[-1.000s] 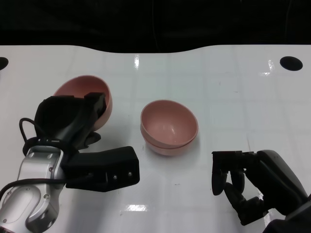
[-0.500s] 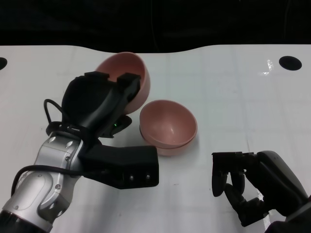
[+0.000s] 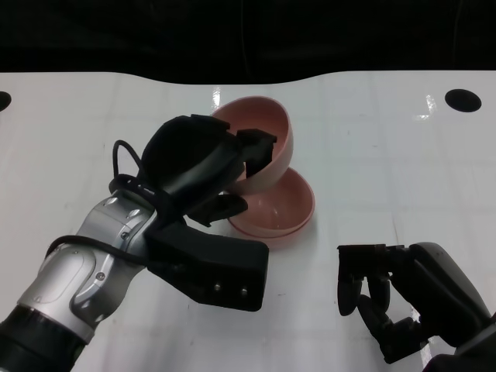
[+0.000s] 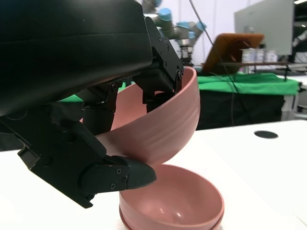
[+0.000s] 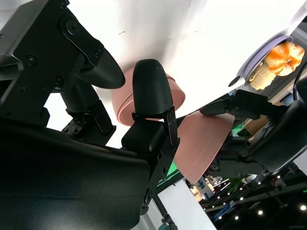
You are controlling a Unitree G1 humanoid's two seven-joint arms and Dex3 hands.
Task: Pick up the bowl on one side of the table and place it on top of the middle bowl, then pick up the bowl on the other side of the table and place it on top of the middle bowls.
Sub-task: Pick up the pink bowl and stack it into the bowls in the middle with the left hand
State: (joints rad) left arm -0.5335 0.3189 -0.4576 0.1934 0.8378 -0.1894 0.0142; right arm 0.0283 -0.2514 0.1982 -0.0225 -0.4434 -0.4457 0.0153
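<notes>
My left hand (image 3: pixel 203 161) grips a pink bowl (image 3: pixel 267 133) by its rim, fingers inside and thumb under the wall. The bowl hangs tilted, just above the far-left edge of the middle stack of two nested pink bowls (image 3: pixel 280 214). In the left wrist view the held bowl (image 4: pixel 163 125) leans over the stack (image 4: pixel 172 207), with the thumb (image 4: pixel 125 175) low between them. My right hand (image 3: pixel 381 293) rests low at the front right, fingers shut and empty. In the right wrist view, the stack (image 5: pixel 179 95) and held bowl (image 5: pixel 201 143) show past its fingers (image 5: pixel 149 91).
The white table (image 3: pixel 387 155) has a black hole (image 3: pixel 463 99) at the far right and another (image 3: pixel 3 100) at the far left. Its far edge meets a dark background. Bare tabletop lies between the stack and my right hand.
My left hand has carried the pink bowl from the table's left side rightward, to over the middle stack. The right hand has not moved.
</notes>
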